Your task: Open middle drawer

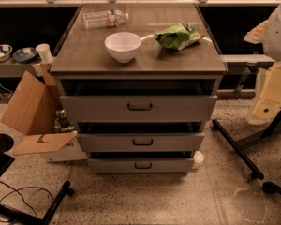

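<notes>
The middle drawer (178,142) is the second of three in the grey metal cabinet, stacked between a taller-fronted drawer above and a narrower-looking one below. Its front is a wide, low grey panel, level and upright, facing the near side. A small black bar handle (143,142) sits horizontally at the panel's centre. A dark strip runs along the top edge of the panel, under the drawer above. None of its inside shows, and it looks pushed in. The gripper is partly in view at the right edge.
</notes>
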Robot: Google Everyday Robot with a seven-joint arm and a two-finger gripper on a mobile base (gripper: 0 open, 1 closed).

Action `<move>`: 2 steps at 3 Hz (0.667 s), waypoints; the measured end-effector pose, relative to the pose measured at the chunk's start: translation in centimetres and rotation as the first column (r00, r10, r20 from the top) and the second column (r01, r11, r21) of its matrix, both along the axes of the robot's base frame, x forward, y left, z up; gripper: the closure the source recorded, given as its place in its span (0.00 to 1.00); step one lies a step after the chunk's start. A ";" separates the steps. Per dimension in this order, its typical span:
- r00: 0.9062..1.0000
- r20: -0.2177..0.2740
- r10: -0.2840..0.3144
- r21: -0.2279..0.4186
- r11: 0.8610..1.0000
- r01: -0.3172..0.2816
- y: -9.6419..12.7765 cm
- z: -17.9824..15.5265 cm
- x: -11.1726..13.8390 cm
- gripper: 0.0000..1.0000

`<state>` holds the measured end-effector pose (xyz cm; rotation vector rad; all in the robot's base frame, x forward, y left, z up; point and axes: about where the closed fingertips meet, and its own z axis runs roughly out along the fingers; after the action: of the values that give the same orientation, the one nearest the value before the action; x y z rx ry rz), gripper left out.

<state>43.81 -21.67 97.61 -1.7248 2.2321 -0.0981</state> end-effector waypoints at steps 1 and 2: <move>1.000 0.000 0.000 0.000 1.000 0.000 0.0 0.0 0.0 0.00; 1.000 -0.017 0.013 0.047 0.999 -0.013 1.3 -2.5 -0.6 0.00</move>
<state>43.17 -20.37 95.12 -1.7217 2.2168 -0.0279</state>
